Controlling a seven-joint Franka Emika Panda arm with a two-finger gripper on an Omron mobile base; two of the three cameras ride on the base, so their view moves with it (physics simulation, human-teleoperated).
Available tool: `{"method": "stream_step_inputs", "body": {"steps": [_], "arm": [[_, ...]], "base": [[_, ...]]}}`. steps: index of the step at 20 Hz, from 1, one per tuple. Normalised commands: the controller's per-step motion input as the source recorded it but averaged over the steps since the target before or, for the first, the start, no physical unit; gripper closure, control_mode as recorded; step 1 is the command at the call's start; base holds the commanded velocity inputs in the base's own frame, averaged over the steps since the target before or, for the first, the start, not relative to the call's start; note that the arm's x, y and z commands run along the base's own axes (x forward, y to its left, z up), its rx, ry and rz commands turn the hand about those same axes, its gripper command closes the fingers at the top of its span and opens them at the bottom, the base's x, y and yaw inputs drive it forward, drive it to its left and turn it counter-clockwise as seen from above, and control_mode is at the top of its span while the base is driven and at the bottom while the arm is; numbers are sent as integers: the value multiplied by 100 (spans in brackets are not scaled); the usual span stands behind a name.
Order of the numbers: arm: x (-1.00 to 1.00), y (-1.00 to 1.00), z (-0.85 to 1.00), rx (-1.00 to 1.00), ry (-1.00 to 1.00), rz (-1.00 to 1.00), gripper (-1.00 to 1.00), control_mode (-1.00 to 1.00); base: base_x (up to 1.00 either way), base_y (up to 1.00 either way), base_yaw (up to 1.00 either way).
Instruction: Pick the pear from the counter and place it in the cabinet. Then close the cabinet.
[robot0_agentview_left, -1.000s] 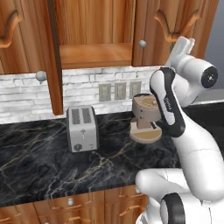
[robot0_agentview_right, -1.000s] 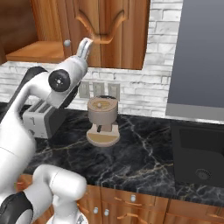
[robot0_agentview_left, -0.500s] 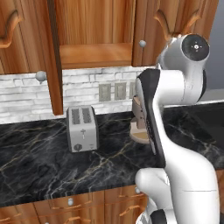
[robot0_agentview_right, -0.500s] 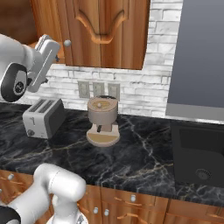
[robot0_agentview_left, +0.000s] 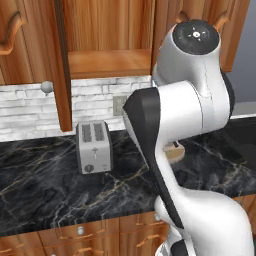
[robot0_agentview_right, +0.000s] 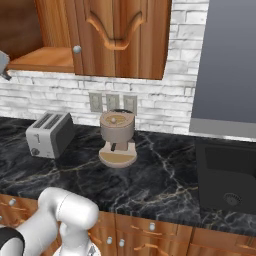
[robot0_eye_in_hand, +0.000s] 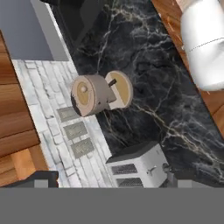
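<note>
gripper above toaster (jaws wide)

The white arm rises tall from the lower right of the left base view, its big upper link standing almost upright with a dark band down the near edge and a round dark joint cap at the top. In the right base view its rounded base link curls up at the lower left. In the hand view the gripper looks steeply down, the two dark finger tips set wide apart with nothing between them
</note>
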Motion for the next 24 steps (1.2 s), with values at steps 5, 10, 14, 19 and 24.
{"method": "stream_step_inputs", "body": {"steps": [5,10,14,19,24], "arm": [[-92,99,0,-13,-3,1,-100,-100],[-23,97,0,-26,-17,5,-100,-100],[9,83,-4,-29,-20,4,-100,-100],[15,94,-14,-31,-15,6,-100,-100],[14,99,-14,-32,-16,6,-100,-100]], "base": [[0,0,0],[0,0,0],[0,0,0],[0,0,0],[0,0,0]]}}
